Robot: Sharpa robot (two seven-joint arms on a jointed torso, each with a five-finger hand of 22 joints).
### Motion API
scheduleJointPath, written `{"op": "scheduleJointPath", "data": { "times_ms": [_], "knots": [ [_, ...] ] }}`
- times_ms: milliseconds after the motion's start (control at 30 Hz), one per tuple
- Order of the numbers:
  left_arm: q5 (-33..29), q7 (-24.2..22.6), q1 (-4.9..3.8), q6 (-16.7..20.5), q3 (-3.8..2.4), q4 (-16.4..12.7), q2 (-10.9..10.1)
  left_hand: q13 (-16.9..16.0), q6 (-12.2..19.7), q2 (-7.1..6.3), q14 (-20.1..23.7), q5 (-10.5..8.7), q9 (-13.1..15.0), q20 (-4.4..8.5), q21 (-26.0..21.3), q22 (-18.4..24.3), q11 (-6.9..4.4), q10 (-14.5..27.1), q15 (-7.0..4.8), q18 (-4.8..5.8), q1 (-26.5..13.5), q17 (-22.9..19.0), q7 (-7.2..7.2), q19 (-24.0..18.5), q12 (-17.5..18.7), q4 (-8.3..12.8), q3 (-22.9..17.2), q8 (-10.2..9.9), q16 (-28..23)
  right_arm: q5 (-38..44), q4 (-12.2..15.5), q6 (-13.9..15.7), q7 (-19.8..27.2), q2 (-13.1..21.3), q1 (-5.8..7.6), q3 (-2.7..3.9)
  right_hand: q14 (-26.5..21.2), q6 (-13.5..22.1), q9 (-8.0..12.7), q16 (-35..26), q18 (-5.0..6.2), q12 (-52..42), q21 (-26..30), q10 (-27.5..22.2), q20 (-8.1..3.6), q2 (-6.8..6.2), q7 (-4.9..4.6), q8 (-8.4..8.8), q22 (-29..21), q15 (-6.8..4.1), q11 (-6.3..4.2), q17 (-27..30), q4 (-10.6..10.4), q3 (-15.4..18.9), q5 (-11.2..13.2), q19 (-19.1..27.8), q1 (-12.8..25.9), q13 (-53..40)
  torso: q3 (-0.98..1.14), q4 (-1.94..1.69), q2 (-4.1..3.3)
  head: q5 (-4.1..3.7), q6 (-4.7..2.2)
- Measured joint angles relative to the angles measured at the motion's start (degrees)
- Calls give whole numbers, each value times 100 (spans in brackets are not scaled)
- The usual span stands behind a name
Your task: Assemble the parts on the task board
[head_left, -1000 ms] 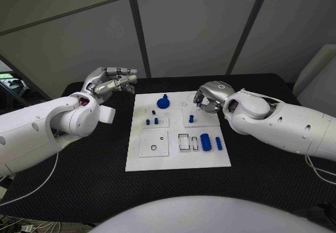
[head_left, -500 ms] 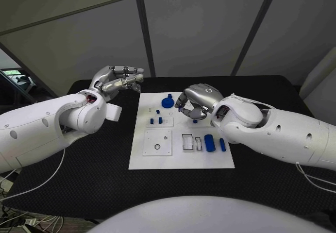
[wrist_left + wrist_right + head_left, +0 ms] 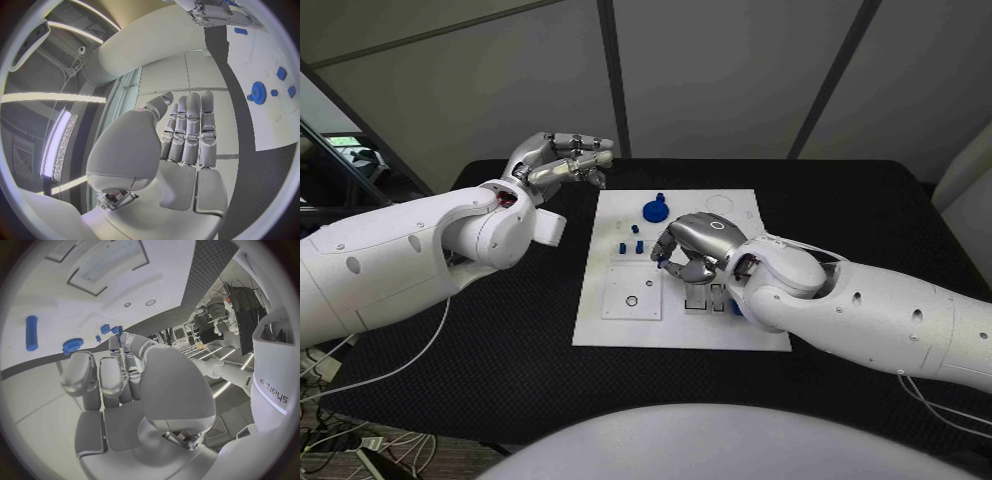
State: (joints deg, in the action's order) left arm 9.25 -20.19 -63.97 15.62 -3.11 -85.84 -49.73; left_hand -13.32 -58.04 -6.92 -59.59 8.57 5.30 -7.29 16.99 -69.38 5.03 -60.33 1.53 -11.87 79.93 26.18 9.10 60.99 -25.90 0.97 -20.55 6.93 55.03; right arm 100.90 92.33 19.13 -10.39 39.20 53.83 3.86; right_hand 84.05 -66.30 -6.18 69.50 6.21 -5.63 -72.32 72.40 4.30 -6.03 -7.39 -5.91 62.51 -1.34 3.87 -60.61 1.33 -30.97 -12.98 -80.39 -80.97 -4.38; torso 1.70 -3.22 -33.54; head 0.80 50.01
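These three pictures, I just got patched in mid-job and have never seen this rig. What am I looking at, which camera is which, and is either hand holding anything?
It is a two-armed robot at a black table, each white arm ending in a silver fingered hand. The square picture is taken from its head, looking down. The two round ones come from fisheye cameras at the wrists, behind each hand.

In the middle lies the white task board with small blue parts on it, among them a gear-like round part at the far end and some short pegs.

The left hand is raised beside the board's far left corner; its wrist view shows the fingers straight and together, holding nothing. The right hand is over the board's middle with fingers curled down. I cannot tell whether it grips a part.
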Motion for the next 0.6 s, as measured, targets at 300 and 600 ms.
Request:
{"op": "scheduleJointPath", "data": {
  "times_ms": [300,600],
  "knots": [
    [0,1,-1,-11,0,6,44,1,0,0,0,0,0,0,0,0,0,0,0,-1,0,0,0,0,0,0,0,0,0,-38,-214,-79,22,-208,-43,-35,0,2,0,0,0,1,0,0,0,-1,2,16,0,0,0,5,0,0,-19,0,0,-2,1,-1,1,119,0],
    [0,3,-1,-21,-1,19,76,1,0,0,0,0,1,0,-22,6,23,22,0,0,0,1,0,0,0,0,0,0,0,-52,-371,-158,45,-352,-68,-44,0,6,-4,0,0,23,-22,0,0,-9,5,17,13,0,0,5,0,0,-19,0,9,-4,1,-1,0,227,0]
  ]
}}
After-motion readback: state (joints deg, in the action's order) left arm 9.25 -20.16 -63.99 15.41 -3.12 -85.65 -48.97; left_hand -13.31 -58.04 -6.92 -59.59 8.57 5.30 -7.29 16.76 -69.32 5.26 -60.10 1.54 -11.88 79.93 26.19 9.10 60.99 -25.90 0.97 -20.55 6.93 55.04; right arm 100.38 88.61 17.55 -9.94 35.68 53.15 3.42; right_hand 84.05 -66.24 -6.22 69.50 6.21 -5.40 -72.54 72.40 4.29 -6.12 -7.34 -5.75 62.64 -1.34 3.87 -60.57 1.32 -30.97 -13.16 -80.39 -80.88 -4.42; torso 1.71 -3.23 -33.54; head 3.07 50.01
